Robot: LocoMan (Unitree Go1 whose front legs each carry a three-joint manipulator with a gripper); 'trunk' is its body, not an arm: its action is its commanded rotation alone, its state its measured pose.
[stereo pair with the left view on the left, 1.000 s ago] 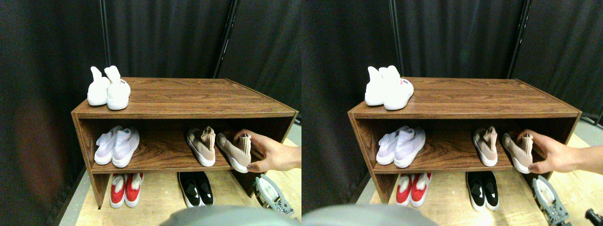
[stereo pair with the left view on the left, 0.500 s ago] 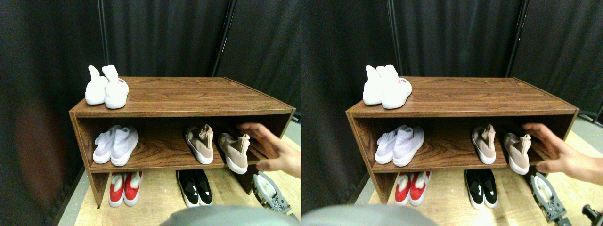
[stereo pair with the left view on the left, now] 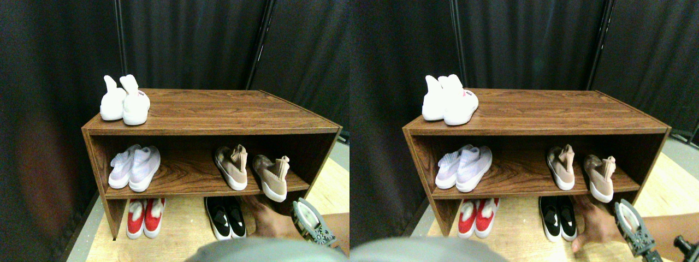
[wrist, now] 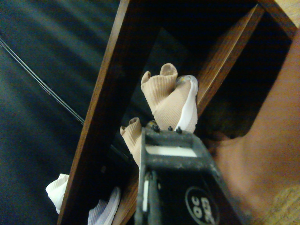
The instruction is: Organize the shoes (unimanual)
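The right gripper (stereo pair with the left view on the left: 311, 221) sits low at about 5 o'clock in the forward view, just off the shelf unit's (stereo pair with the left view on the left: 218, 117) right front corner and holding nothing; whether it is spread or pressed together cannot be told, since only the dark frame (wrist: 173, 178) shows in the wrist view. At its 9 o'clock, just beside it and down on the wooden floor (stereo pair with the left view on the left: 185, 234), is a person's hand (stereo pair with the left view on the left: 270, 221), partly blurred, with the forearm passing behind the gripper.

At the gripper's 11 o'clock, on the middle shelf, lies the nearer beige shoe (stereo pair with the left view on the left: 271, 176); it is set at an angle, its white-soled heel poking a little over the shelf's front edge, its ribbed collar toward the front; the wrist view looks straight at it (wrist: 171, 101). At that shoe's 9 o'clock stands the farther beige shoe (stereo pair with the left view on the left: 232, 168), apart from it by a clear gap and angled the same way, so the two are roughly parallel; its collar shows in the wrist view too (wrist: 133, 136).

Farther out at 9 o'clock, at the same shelf's other end, rests the lilac-white pair (stereo pair with the left view on the left: 134, 168), side by side; on the top board at 10 o'clock stands the all-white pair (stereo pair with the left view on the left: 124, 101); under the shelf on the floor sit a black pair (stereo pair with the left view on the left: 226, 217) and a red pair (stereo pair with the left view on the left: 144, 218); dark curtains (stereo pair with the left view on the left: 191, 43) hang behind.
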